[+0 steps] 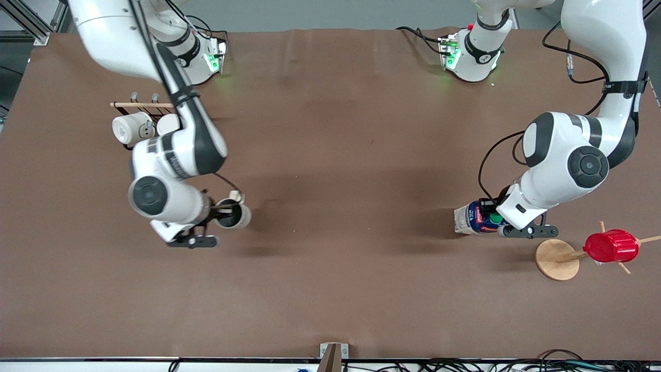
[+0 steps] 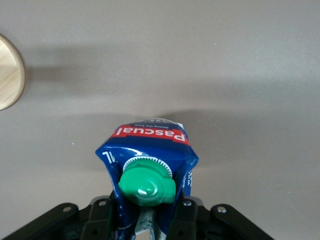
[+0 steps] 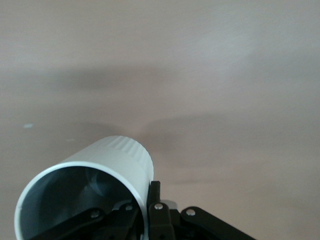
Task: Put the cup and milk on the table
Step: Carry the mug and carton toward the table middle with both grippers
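Pale ceramic cup (image 1: 233, 213) hangs over bare tabletop (image 1: 341, 155), the right gripper (image 1: 223, 207) pinched on its rim wall. Rigid, smooth, breakable, probably light; the wall grip looks sound. Soft carton milk (image 2: 148, 165) is held over the tabletop in the closed left gripper (image 2: 146, 220), clamped below the cap; its walls dent, so squeeze gently.

My front camera sits high, facing both bases across the table (image 1: 330, 289). Each wrist camera looks down close past its fingers. Left wrist shares the wooden disc (image 2: 10, 72) with front.
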Robot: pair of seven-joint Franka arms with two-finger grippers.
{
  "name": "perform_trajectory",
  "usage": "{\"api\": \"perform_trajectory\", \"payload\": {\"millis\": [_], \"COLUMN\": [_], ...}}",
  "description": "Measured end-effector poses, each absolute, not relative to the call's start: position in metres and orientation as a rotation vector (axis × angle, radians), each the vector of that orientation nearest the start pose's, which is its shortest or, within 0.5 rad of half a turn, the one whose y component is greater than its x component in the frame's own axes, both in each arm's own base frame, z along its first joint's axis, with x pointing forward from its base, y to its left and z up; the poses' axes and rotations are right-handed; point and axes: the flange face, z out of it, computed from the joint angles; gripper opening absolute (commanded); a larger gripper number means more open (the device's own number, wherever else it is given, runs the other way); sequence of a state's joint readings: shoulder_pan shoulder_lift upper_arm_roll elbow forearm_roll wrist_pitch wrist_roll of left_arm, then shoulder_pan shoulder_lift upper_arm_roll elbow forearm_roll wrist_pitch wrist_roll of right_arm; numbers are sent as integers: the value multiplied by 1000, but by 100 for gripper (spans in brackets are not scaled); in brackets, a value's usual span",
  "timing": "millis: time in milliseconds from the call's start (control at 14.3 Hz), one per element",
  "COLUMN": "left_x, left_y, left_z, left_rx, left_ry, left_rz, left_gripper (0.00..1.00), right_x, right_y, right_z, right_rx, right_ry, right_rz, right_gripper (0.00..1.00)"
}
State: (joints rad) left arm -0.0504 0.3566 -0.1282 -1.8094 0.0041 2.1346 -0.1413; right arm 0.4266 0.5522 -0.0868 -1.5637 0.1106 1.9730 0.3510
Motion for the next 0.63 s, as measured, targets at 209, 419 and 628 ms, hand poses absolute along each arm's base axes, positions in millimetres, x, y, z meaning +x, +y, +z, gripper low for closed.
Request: {"api": "perform_trajectory", "payload": {"millis": [209, 419, 628], "left_x": [628, 630, 631], "left_y": [-112, -120, -142], "left_z": [348, 360, 372], "left_rx": [-3177, -3176, -3178], "left_ry": [64, 70, 46], "left_rz": [51, 62, 44], "left_gripper": [21, 21, 21], "right_x": [609, 591, 573], "right_y": [316, 369, 415], "right_z": [318, 298, 273], "right_rx": [-3090, -3064, -3050], "right_ry": [204, 259, 307], "right_rz": [209, 147, 94], "right_gripper": [6, 7, 7]}}
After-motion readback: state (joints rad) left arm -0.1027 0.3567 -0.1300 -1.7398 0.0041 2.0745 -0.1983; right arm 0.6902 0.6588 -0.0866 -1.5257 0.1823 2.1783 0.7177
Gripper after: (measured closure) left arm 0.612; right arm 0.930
